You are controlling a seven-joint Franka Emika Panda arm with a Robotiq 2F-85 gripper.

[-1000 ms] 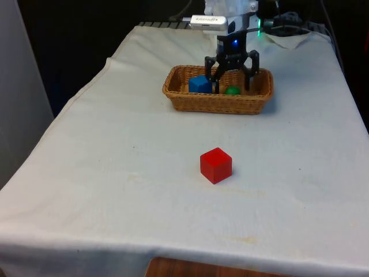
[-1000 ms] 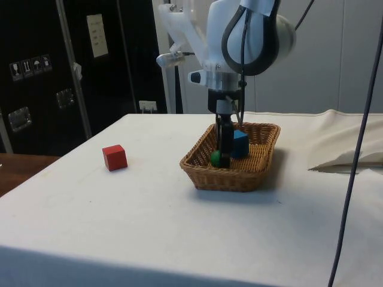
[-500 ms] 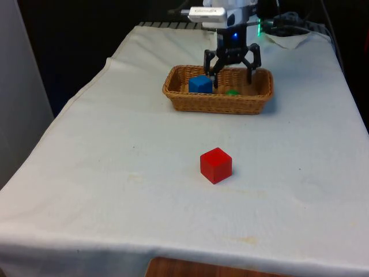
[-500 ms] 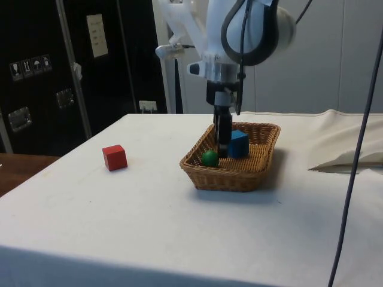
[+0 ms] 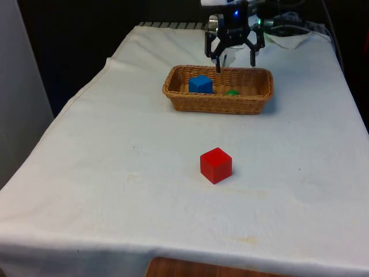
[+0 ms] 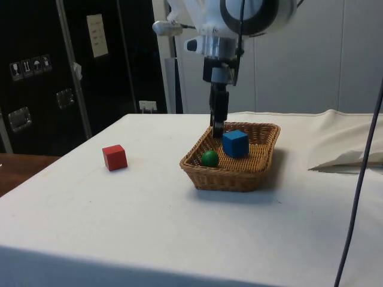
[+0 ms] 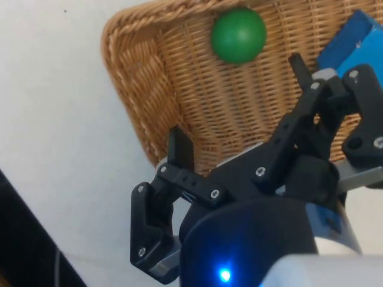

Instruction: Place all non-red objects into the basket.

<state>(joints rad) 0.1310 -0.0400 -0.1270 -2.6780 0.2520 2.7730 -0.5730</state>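
A wicker basket (image 5: 218, 103) (image 6: 230, 177) (image 7: 143, 95) stands at the table's far end. Inside it lie a blue cube (image 5: 200, 84) (image 6: 235, 143) (image 7: 350, 37) and a small green ball (image 5: 232, 92) (image 6: 209, 158) (image 7: 238, 34). My gripper (image 5: 234, 63) (image 6: 215, 128) (image 7: 237, 105) hangs open above the basket, with nothing between its fingers. A red cube (image 5: 215, 165) (image 6: 114, 157) sits alone on the white cloth, well in front of the basket in the front view.
A crumpled piece of white cloth (image 5: 294, 36) (image 6: 350, 155) lies at the far corner on the front view's right. The table's front edge (image 5: 184, 254) is well away from the basket.
My gripper has risen out of the basket, open all the while, and now hangs above it. The green ball stays behind on the basket floor.
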